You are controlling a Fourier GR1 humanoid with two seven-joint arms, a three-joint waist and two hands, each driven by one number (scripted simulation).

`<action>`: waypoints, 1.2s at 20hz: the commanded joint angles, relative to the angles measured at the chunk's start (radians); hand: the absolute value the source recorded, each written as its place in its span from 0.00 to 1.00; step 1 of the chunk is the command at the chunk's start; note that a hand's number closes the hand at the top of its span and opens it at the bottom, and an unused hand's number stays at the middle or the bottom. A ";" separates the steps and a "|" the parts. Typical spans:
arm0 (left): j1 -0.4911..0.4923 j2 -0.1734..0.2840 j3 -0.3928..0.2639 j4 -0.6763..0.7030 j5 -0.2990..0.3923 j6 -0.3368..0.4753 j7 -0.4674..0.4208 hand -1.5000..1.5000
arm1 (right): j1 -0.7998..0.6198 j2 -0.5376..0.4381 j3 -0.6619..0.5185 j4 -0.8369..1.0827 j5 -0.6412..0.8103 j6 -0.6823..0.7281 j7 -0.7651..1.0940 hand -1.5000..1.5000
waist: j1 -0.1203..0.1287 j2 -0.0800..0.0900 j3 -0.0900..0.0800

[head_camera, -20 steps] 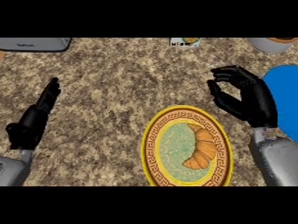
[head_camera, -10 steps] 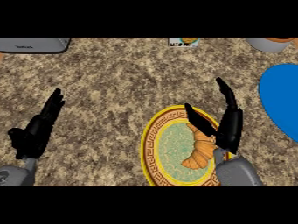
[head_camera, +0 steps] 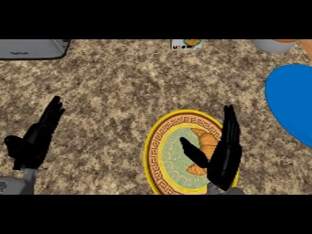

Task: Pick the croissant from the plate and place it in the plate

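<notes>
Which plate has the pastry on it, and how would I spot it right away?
Find the speckled brown counter. Low on it, under the right hand, lies the yellow-rimmed patterned plate holding the croissant. The blue plate at the right edge is plain.

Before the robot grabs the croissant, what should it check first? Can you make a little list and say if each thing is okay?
1. Croissant lies on the yellow patterned plate: ok.
2. Right hand is over that plate, fingers straight, thumb on one side of the croissant and fingers on the other: ok.
3. Fingers curled round the croissant: not ok, the hand is open.
4. Blue plate at the right has bare room for the croissant: ok, though part of it runs out of view.
5. Left hand rests open at the left, away from both plates: ok.
6. Whether the right hand touches the croissant: cannot tell from this one view.
</notes>
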 commanded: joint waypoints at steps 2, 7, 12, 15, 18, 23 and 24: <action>0.012 -0.002 0.006 0.009 -0.007 -0.002 -0.016 0.50 | 0.087 0.009 0.031 -0.040 0.216 0.148 0.251 0.00 | -0.014 -0.002 -0.002; 0.001 0.005 0.018 0.013 0.004 -0.025 -0.015 0.50 | 0.081 0.009 0.069 -0.101 0.299 0.443 0.513 0.00 | -0.004 0.004 -0.001; 0.055 0.004 -0.005 -0.066 -0.017 0.001 0.009 0.50 | 0.056 0.009 0.161 -0.311 0.346 0.702 0.808 0.00 | 0.017 -0.001 0.004; 0.010 -0.024 0.006 -0.038 -0.020 0.014 0.012 0.50 | 0.039 0.009 0.208 -0.363 0.342 0.805 0.927 0.00 | 0.011 0.003 0.004; 0.023 -0.021 -0.004 -0.027 -0.055 0.014 -0.014 0.50 | 0.048 0.009 0.157 -0.388 0.334 0.872 0.930 0.00 | 0.011 0.006 0.005; -0.006 -0.043 -0.002 -0.005 -0.049 0.005 0.009 0.50 | 0.027 0.009 0.163 -0.339 0.298 0.941 0.980 0.00 | 0.012 0.012 0.004; -0.032 -0.044 0.002 0.010 -0.050 -0.007 0.008 0.50 | 0.039 0.009 0.188 -0.333 0.302 0.923 0.992 0.00 | 0.009 0.012 0.005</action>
